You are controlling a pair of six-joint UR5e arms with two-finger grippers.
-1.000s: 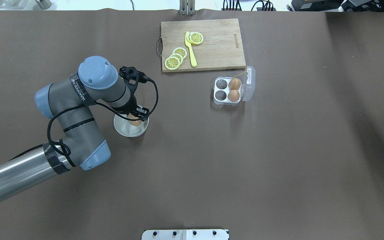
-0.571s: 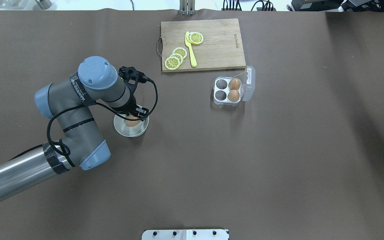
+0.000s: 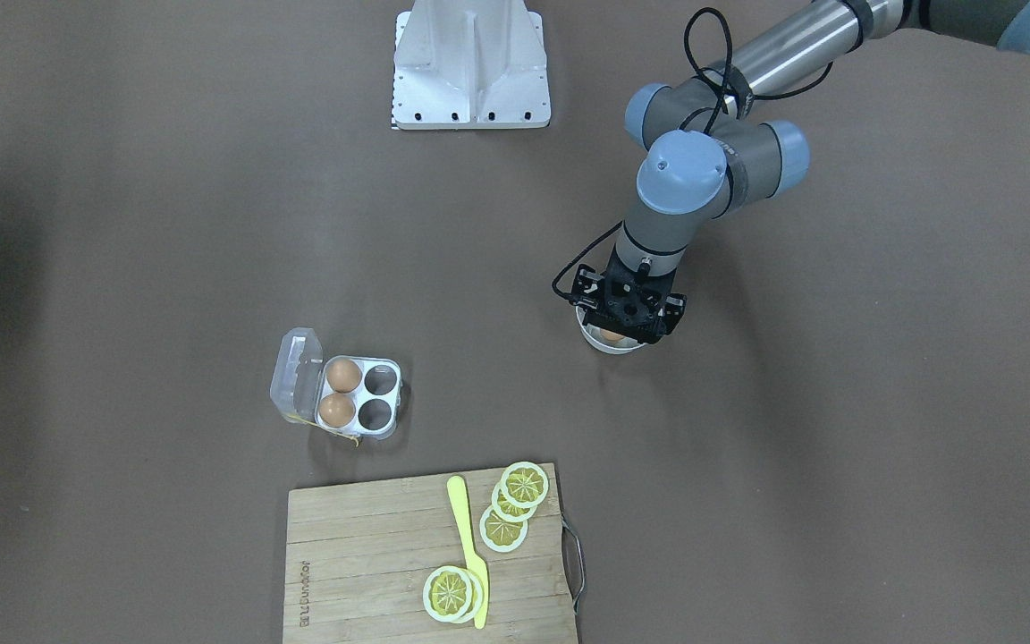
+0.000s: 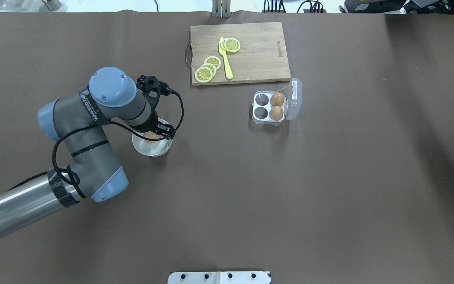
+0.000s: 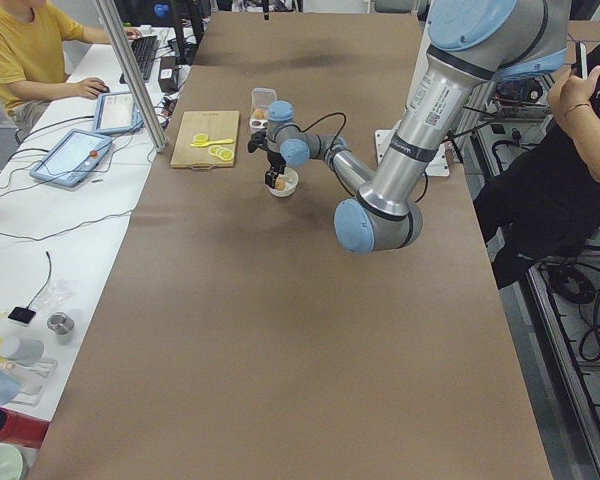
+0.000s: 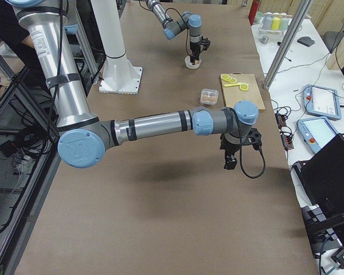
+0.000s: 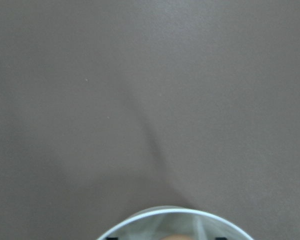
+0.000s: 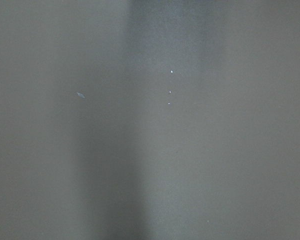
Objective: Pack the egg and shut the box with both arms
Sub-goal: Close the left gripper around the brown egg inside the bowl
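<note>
My left gripper [image 4: 155, 134] reaches down into a round white bowl [image 4: 159, 151], its fingers on either side of a tan-brown egg [image 4: 151, 136]. It is open around that egg at about rim height. The left wrist view shows only the bowl's rim [image 7: 175, 212], the egg's top, my fingertips and bare table. The clear egg box [image 4: 261, 113] lies open to the right, lid [image 4: 296, 98] folded back. It holds two eggs [image 4: 277, 105] in its right cells. My right gripper [image 6: 228, 163] hangs above the table at the far right; it is open.
A wooden cutting board [image 4: 258, 55] with lemon slices [image 4: 207, 69] and a yellow knife [image 4: 226, 59] lies just behind the box. The white robot base [image 4: 219, 277] is at the near edge. Operators sit at the side tables.
My left arm shifted left and away from the robot. The egg between its fingers and the bowl moved the same way.
</note>
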